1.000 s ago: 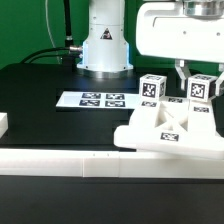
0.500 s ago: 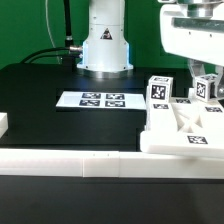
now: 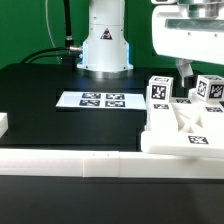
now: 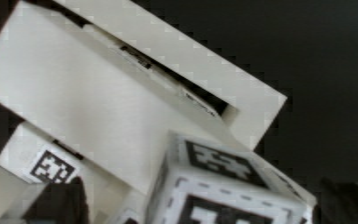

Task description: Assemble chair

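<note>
The chair point(image 3: 185, 128) is a partly joined white piece at the exterior view's right: a flat slab lying against the border wall, with two tagged square posts point(image 3: 158, 90) point(image 3: 210, 88) standing up from its far side. My gripper point(image 3: 198, 68) hangs just above the right post. One dark finger point(image 3: 185, 70) shows, apart from the post, and the jaws look open and empty. In the wrist view a tagged post top point(image 4: 229, 188) sits right under the hand, with the chair's white slab point(image 4: 105, 90) beyond it.
The marker board point(image 3: 98, 100) lies on the black table in front of the robot base point(image 3: 105, 45). A long low white border wall point(image 3: 70, 162) runs along the front edge. A small white block point(image 3: 3, 124) sits at the exterior view's far left.
The chair piece went from turned at an angle to square against the border wall, shifting right. Since then the hand has moved a little left and opened over the right post.
</note>
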`<state>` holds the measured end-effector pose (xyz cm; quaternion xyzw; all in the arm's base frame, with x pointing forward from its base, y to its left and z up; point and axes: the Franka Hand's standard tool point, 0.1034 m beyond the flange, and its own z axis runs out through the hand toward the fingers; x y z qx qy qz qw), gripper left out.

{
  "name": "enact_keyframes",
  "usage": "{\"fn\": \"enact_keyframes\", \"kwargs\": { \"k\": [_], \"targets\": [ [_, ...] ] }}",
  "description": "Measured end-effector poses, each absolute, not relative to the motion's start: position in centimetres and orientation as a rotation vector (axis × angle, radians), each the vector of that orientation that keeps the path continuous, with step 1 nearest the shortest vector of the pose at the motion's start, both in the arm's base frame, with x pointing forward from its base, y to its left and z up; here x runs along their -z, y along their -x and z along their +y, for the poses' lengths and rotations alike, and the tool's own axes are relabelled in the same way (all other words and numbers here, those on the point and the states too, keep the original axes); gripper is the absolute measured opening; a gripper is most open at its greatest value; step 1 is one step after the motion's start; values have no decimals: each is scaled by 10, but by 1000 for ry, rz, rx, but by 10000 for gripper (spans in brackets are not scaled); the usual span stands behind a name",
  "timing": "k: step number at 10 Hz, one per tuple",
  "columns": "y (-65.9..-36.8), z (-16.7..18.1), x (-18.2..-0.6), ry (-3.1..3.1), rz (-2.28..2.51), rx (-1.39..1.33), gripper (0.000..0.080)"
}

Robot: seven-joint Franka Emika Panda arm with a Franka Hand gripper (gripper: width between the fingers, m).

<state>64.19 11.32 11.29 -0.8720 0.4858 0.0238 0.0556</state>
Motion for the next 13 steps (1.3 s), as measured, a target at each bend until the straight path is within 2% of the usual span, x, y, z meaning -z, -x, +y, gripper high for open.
{"fn": "enact_keyframes", "kwargs": {
  "k": [4,9,10,11,12,13],
  "targets": [
    [-644,118,-115,2979,770,0,649],
    [-643,119,-112,3073,242,10,649],
    [-642,120,-111,3079,128,12,564],
    [-642,119,-111,3081,83,14,428],
    [-642,118,-111,3080,95,13,428],
    [-642,118,-111,3080,95,13,265]
  ]
}}
